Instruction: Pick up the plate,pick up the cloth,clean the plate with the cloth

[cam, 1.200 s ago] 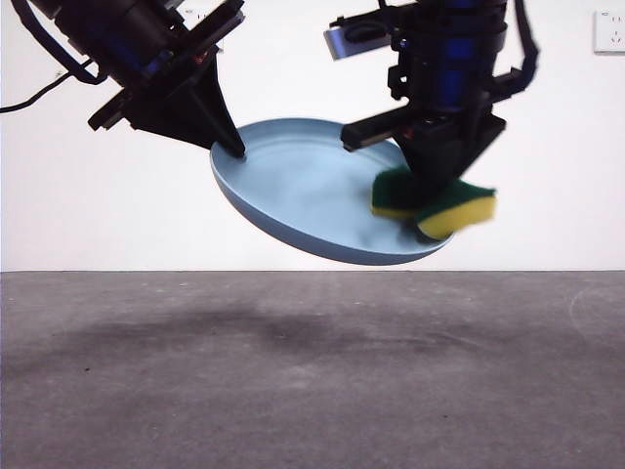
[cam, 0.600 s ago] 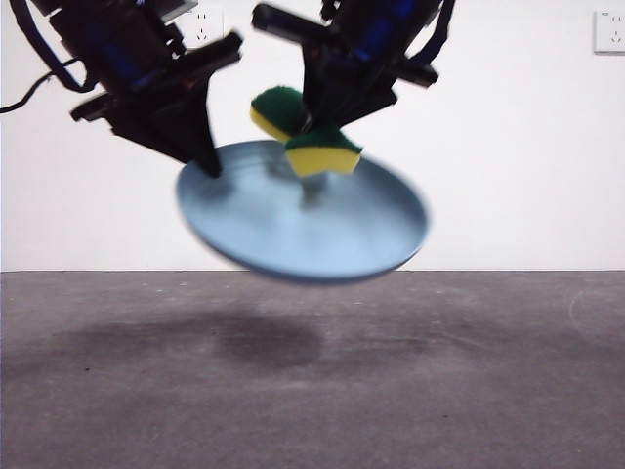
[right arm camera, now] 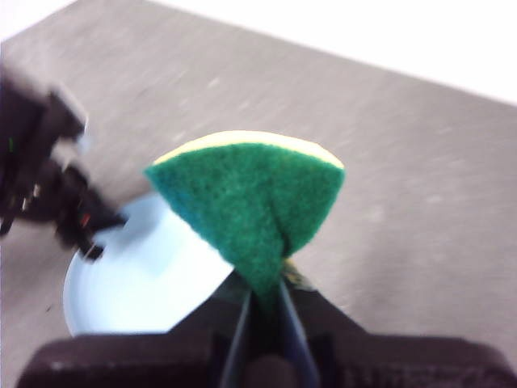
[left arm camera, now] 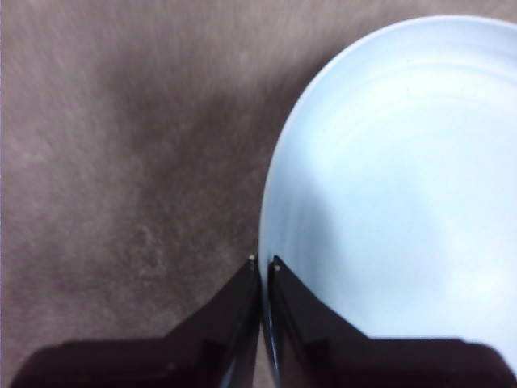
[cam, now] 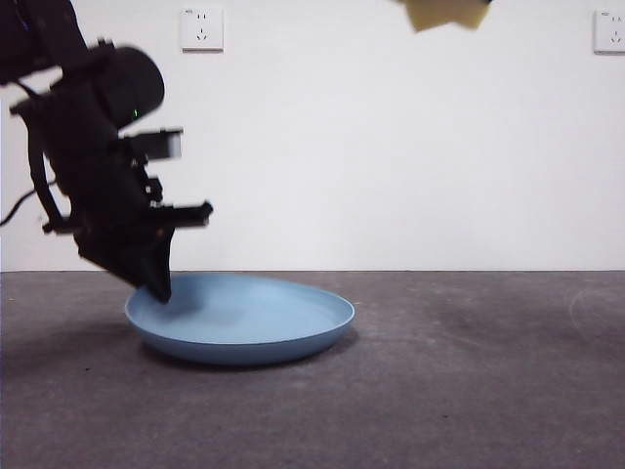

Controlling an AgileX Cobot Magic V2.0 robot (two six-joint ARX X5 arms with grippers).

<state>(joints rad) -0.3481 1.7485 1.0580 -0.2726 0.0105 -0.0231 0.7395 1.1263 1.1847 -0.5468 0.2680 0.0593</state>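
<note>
Blue plate back on the bench, sponge lifted away

Half a second ago the plate [cam: 239,330] hung in the air under the sponge [right arm camera: 250,202]; now it rests flat, left gripper [left arm camera: 263,263] jaws seemingly pinching its rim. Right gripper [right arm camera: 262,295] jaws squeeze the sponge high above, so wiping looks finished

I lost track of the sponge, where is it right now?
The sponge is pinched in the right gripper, held high above the table; in the front view only its yellow edge shows at the top, up and right of the plate.
</note>
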